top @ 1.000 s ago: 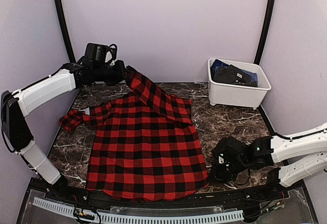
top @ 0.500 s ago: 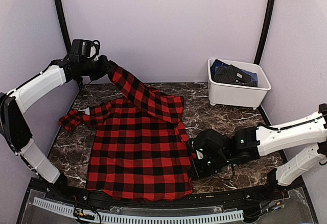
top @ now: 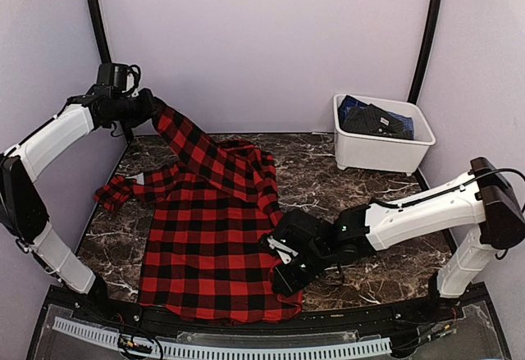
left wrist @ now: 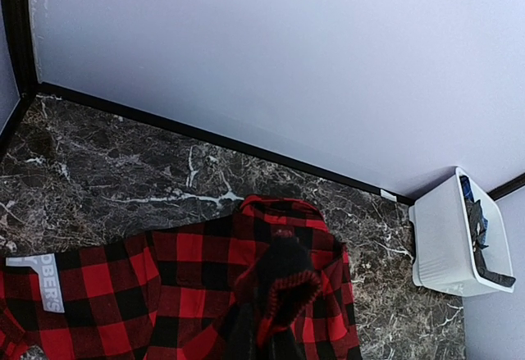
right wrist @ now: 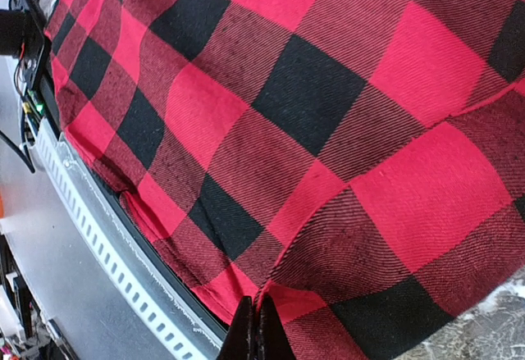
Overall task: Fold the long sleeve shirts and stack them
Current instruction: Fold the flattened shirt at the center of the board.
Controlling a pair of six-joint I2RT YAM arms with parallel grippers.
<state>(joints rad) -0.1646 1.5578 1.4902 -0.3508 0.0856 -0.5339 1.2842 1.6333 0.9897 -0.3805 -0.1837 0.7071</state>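
The left pincer [top: 150, 107] grips a sleeve [top: 184, 143], holding it high over the desk's [top: 361, 204] back-left corner. The flannel shirt [top: 209, 237] lies spread mid-desk. It looks soft, light and floppy, best pinched at hems. The right pincer [top: 285, 274] is clamped on its right side edge.

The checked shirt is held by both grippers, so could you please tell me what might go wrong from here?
The right gripper pinches only the very edge of the shirt, so the cloth may slip free.
The left gripper holds one sleeve raised; more pull could drag and bunch the body.
The hem lies at the near edge of the table and might snag.
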